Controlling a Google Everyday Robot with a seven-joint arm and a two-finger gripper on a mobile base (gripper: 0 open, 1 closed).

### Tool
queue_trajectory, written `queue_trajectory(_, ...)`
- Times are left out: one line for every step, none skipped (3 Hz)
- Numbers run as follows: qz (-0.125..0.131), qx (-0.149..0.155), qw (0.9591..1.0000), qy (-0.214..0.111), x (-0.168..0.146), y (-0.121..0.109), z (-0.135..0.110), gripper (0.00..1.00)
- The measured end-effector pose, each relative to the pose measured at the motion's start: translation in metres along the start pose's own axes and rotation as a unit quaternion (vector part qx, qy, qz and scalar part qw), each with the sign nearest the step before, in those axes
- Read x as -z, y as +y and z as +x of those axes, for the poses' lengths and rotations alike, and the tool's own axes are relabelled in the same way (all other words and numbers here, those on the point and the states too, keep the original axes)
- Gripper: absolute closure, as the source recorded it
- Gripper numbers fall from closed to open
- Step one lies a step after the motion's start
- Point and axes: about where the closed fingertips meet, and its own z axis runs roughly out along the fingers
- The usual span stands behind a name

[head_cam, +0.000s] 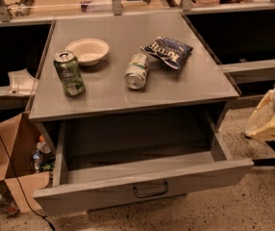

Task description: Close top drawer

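Top drawer (pixel 99 190) is pulled far out below the cabinet top (pixel 195 83), with its black handle (pixel 150 190) at the centre of the front. My gripper (pixel 271 117) hangs at the right edge of the view, apart from the drawer, and I cannot tell if it is released or clenched. On the cabinet top are a bowl (pixel 87 50), two cans and a snack bag (pixel 168 52).

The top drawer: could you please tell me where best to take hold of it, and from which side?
The top drawer's black loop handle, centred on its plain front, from the front side: nothing else protrudes. The gripper hangs right of it.
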Motion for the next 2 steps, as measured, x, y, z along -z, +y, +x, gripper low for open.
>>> queue_trajectory(-0.029, 0.005, 0.9995, -0.011, -0.0506, 0.0245, -0.0318, 1.00)
queue_trajectory(-0.032, 0.005, 0.9994, -0.010, -0.0537, 0.0287, -0.0289, 1.00)
